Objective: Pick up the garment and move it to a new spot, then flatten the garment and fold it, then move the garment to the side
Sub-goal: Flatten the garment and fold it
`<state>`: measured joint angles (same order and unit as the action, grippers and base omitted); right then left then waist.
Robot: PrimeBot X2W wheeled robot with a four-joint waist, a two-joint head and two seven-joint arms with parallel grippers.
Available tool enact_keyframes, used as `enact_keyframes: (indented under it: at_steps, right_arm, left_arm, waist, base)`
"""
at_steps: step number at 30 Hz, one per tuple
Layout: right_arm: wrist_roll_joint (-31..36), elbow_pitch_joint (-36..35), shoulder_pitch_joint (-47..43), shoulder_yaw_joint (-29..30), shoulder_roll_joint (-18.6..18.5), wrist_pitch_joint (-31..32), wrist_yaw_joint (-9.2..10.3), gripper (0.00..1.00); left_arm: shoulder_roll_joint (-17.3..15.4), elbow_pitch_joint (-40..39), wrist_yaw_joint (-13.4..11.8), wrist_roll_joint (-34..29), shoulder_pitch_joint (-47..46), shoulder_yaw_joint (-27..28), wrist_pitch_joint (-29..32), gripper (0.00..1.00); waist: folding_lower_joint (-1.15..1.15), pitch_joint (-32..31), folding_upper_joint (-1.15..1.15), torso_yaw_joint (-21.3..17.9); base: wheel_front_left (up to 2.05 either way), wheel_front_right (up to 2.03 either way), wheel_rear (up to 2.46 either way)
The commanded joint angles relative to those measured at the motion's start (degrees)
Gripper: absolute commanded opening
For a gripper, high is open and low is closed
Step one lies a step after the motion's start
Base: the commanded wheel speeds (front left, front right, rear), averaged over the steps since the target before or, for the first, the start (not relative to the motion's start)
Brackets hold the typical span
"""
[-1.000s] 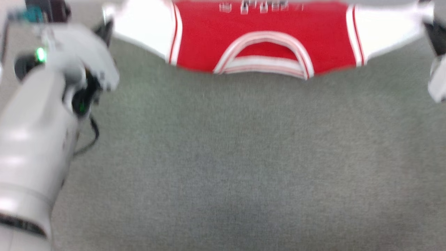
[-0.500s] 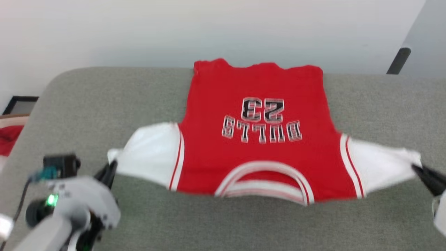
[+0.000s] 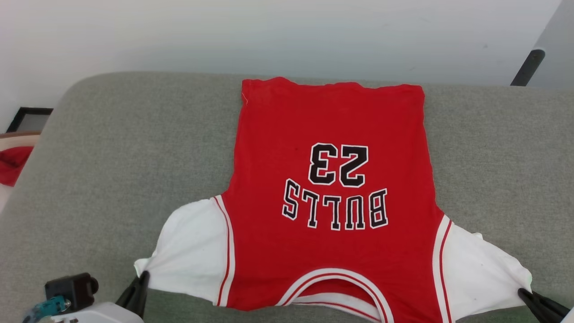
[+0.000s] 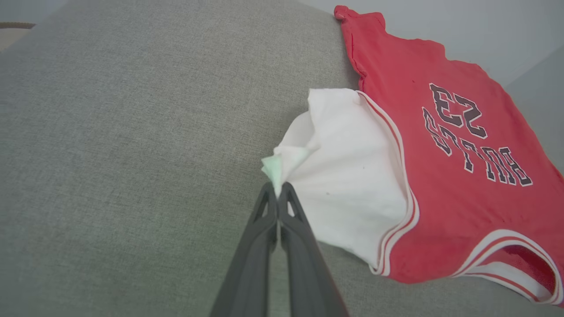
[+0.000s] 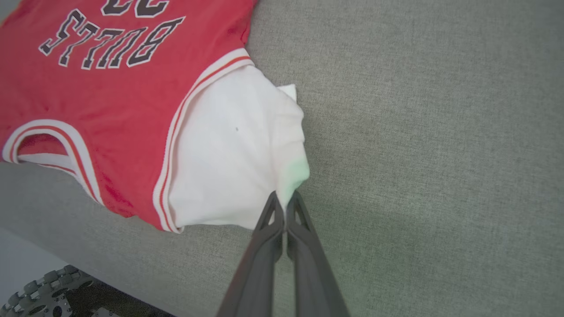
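The garment (image 3: 332,188), a red jersey with white short sleeves and black "23" lettering, lies spread on the grey cushioned surface (image 3: 112,157), collar toward me. My left gripper (image 3: 140,277) is shut on the tip of its white left sleeve (image 4: 339,171), with the pinch (image 4: 277,188) plain in the left wrist view. At the lower right, my right gripper (image 3: 523,294) is shut on the tip of the other white sleeve (image 5: 238,158); the right wrist view shows that grip (image 5: 285,199). Both sleeves are pulled outward and slightly raised.
A plain red cloth scrap (image 3: 11,163) lies off the surface's left edge. A pale wall (image 3: 269,36) rises behind, with a dark leg (image 3: 527,67) at the far right. The surface's near edge and a wheel (image 5: 39,293) appear in the right wrist view.
The head camera has tilted up, so the whole jersey and the wall came into sight. Both grippers keep hold of the sleeve tips; the jersey now lies further across the surface.
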<state>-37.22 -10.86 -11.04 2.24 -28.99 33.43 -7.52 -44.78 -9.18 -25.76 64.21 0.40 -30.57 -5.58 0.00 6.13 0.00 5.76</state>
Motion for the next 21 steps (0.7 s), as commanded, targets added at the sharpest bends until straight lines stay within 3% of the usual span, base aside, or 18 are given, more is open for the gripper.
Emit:
enact_keyframes:
  at_steps: [1, 5, 6, 8, 9, 10, 21]
  right_arm:
    - [1.03, -1.17, -0.74, 0.86, 1.0, 0.92, 0.06, 0.0]
    - [2.33, -2.58, -0.94, 1.31, 2.36, 3.25, 0.06, 0.0]
    - [3.01, -2.77, -0.67, 1.24, 2.35, 3.56, 0.06, 0.05]
    - [3.88, -2.82, -0.23, 1.15, 2.54, 4.43, 0.06, 0.45]
    - [4.26, -2.9, 0.03, 0.96, 2.59, 4.84, 0.06, 0.81]
    - [4.35, -3.04, 0.23, 0.75, 2.61, 5.25, 0.06, 1.0]
    - [6.09, -8.22, 5.85, 1.45, 1.79, 8.39, 0.06, 1.0]
  left_arm:
    - [0.32, -0.1, -0.38, 0.09, 0.65, 0.16, -0.59, 0.0]
    - [1.15, 0.35, 0.16, -0.18, 0.29, -0.26, -0.98, 0.0]
    - [1.46, 0.41, 0.42, -0.18, -0.04, -0.35, -1.15, 0.0]
    - [1.77, 0.72, 0.59, -0.59, -0.65, -0.81, -0.98, 0.0]
    - [1.98, 0.89, 0.6, -0.84, -0.99, -0.94, -1.04, 0.0]
    - [2.22, 1.04, 0.68, -0.94, -1.36, -1.15, -1.01, 0.0]
    - [4.64, 1.81, 1.46, -2.12, -4.13, -2.48, -1.5, 0.0]
  waist:
    - [0.0, 0.55, 0.0, 0.03]
    - [0.0, 1.28, 0.0, 0.03]
    - [0.0, 1.49, 0.0, 0.02]
    - [0.0, 1.92, 0.0, 0.08]
    - [0.0, 2.21, 0.0, 0.08]
    - [0.0, 2.48, 0.0, 0.13]
    - [0.0, 5.33, 0.0, 0.85]
  base:
    - [0.0, 0.0, 0.0]
    - [0.0, 0.0, 0.0]
    - [0.0, 0.0, 0.0]
    - [0.0, 0.0, 0.0]
    - [0.0, 0.0, 0.0]
    - [0.0, 0.0, 0.0]
    - [0.0, 0.0, 0.0]
